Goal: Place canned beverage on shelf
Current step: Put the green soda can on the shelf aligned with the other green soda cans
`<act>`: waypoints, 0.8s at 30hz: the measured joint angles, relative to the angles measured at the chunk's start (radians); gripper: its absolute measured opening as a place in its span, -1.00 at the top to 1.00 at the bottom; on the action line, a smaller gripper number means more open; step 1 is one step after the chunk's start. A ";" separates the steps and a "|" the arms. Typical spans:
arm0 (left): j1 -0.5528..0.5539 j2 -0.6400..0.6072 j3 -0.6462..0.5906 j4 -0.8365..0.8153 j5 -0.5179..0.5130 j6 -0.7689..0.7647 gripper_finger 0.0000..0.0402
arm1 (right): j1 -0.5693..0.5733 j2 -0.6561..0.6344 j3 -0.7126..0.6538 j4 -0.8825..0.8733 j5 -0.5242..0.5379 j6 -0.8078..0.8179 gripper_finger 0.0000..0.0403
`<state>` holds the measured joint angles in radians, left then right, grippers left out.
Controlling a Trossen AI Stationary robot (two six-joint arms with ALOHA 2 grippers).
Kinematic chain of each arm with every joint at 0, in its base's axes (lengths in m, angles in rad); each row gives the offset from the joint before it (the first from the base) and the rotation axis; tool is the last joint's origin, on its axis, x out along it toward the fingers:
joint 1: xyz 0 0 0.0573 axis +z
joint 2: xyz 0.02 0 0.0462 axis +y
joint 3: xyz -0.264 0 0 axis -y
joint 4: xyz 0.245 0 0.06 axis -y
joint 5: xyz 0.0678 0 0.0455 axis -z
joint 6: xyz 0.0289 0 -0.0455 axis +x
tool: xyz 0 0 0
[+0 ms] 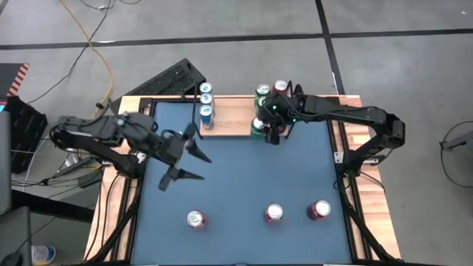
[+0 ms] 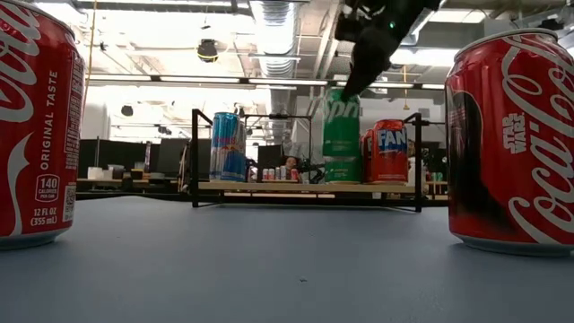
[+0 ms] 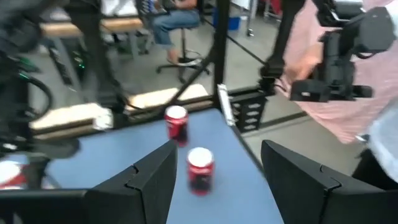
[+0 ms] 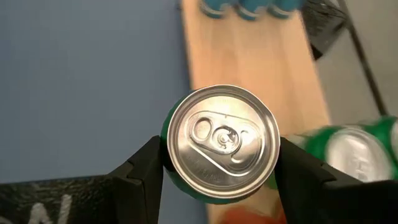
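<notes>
My right claw (image 4: 217,165) grips the green can (image 4: 219,142) by its smooth, dentable sides, over the shelf (image 4: 249,56).

The left tool (image 1: 179,157) hovers with fingers spread; the right tool (image 1: 269,124) points down, fingers clamped.

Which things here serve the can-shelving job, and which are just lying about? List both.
Job:
- green can, gripped from above by the right end effector
- shelf, with blue cans and more cans already on it
- three cans waiting on the table

Lying about:
- left end effector, open and empty over the table
- black wedge
- person
</notes>
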<state>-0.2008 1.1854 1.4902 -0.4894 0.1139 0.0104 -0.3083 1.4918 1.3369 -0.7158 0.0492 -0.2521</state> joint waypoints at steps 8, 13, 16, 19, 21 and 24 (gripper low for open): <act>0.134 -0.011 0.000 0.000 0.075 0.072 -0.09 | -0.076 0.001 0.000 -0.009 -0.083 -0.030 -0.12; 0.209 -0.005 -0.002 0.000 0.137 0.053 -0.09 | -0.123 0.001 0.000 -0.004 -0.097 -0.112 -0.12; 0.246 -0.005 -0.002 0.025 0.128 0.042 -0.09 | -0.158 0.001 0.000 -0.006 -0.154 -0.122 -0.12; 0.277 -0.005 -0.002 0.060 0.126 0.030 -0.09 | -0.186 0.001 0.000 -0.010 -0.191 -0.154 -0.12; 0.294 -0.006 -0.002 0.067 0.125 0.030 -0.09 | -0.197 0.001 -0.007 -0.010 -0.207 -0.179 -0.12; 0.315 -0.005 -0.002 0.070 0.107 0.029 -0.09 | -0.206 0.001 -0.049 0.017 -0.238 -0.197 -0.12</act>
<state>0.1137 1.1801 1.4879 -0.4197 0.2209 0.0397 -0.5144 1.4929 1.2881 -0.6987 -0.1888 -0.4494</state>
